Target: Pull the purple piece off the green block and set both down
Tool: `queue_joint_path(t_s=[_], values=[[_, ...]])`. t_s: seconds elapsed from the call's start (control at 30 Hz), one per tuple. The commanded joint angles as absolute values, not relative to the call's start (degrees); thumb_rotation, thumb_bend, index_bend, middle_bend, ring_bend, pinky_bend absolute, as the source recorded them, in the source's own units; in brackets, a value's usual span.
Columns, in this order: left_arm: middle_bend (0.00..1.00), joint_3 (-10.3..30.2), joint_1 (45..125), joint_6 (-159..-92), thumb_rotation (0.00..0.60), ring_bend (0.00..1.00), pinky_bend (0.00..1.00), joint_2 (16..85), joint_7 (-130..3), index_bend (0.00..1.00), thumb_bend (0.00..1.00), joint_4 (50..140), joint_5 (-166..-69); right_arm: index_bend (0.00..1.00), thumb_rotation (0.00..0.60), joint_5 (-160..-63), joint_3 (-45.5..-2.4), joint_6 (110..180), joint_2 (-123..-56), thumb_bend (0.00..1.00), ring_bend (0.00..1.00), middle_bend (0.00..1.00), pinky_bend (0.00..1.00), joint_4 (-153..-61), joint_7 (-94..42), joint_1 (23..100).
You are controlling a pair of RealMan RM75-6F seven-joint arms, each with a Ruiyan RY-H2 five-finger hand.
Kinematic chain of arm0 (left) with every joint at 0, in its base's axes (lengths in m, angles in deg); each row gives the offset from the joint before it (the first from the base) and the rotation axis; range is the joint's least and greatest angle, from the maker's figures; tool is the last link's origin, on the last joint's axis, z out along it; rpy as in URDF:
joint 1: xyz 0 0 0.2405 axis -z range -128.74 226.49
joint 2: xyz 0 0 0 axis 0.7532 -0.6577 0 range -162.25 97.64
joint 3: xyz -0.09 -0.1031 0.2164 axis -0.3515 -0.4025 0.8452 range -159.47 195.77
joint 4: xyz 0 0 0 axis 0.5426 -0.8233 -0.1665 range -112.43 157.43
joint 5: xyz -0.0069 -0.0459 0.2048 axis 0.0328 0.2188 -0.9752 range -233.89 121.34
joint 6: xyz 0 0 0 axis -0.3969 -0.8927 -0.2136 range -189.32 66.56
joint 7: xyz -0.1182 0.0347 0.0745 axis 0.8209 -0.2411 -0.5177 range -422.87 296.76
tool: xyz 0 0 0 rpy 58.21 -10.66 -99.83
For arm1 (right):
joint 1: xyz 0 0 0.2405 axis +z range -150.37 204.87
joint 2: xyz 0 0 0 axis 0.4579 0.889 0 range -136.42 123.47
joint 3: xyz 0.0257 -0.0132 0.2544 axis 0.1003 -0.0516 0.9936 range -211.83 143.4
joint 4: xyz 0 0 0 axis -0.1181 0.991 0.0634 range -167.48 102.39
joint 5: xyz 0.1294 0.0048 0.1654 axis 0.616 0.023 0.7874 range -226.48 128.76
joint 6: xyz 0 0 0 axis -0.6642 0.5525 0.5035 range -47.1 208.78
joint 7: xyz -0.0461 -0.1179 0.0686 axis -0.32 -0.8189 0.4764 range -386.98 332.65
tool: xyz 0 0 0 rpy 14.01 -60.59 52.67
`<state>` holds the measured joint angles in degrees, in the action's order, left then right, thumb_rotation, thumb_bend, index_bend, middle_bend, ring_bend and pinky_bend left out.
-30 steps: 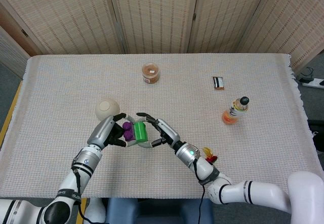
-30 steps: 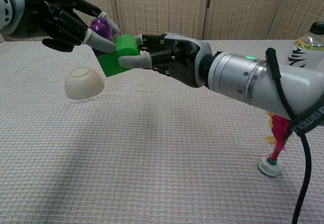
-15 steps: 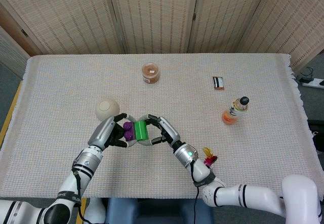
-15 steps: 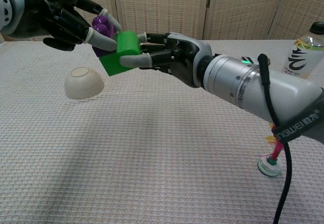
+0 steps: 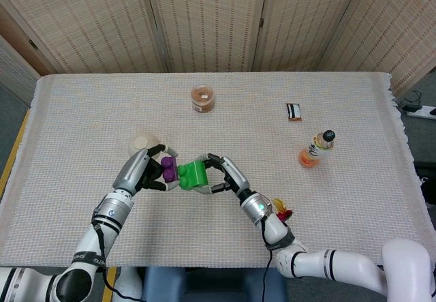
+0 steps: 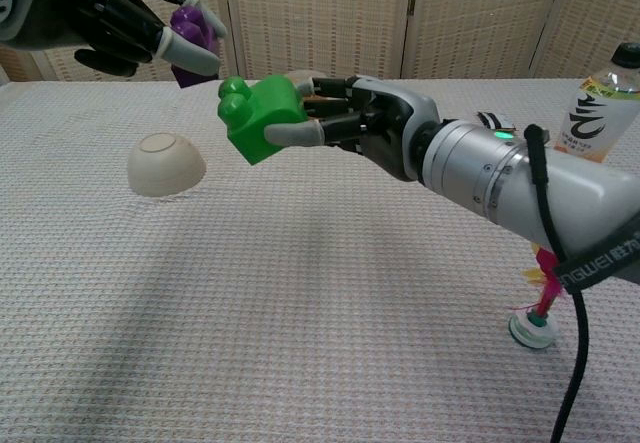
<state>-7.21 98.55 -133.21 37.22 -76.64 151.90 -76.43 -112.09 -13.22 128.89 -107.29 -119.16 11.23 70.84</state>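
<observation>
Purple piece [image 6: 187,29] half hidden in left hand [image 6: 120,18], green block [image 6: 262,118] exposed

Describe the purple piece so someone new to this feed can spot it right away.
Start at the cream bowl lying upside down on the left half of the woven table cover. Just in front of it the left hand holds the purple piece in the air. It is a small, knobbly, purple piece, apart from the larger green block in the right hand.
</observation>
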Motion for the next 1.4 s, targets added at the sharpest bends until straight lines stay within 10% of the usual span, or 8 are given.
queue_joint_path(t_s=[0.03, 0.8, 1.4], values=[[1.00, -7.0, 98.4, -133.3, 0.600, 1.00, 1.00, 37.0, -76.5, 0.68, 0.25, 151.5, -77.0, 0.74, 0.600, -112.4, -13.0, 128.8, -107.3, 0.24, 0.39, 0.41, 0.15, -119.0, 11.3, 70.7], [1.00, -0.4, 93.3, -130.2, 0.600, 1.00, 1.00, 36.9, -73.8, 0.68, 0.25, 143.6, -85.9, 0.74, 0.600, -110.0, -10.9, 134.9, -88.1, 0.24, 0.39, 0.40, 0.15, -134.9, -8.1, 66.3], [1.00, 2.8, 91.4, -129.1, 0.600, 1.00, 1.00, 41.3, -73.3, 0.68, 0.25, 139.1, -90.5, 0.74, 0.600, -119.1, -20.1, 135.5, -78.5, 0.24, 0.39, 0.40, 0.15, -127.4, -11.7, 60.4]])
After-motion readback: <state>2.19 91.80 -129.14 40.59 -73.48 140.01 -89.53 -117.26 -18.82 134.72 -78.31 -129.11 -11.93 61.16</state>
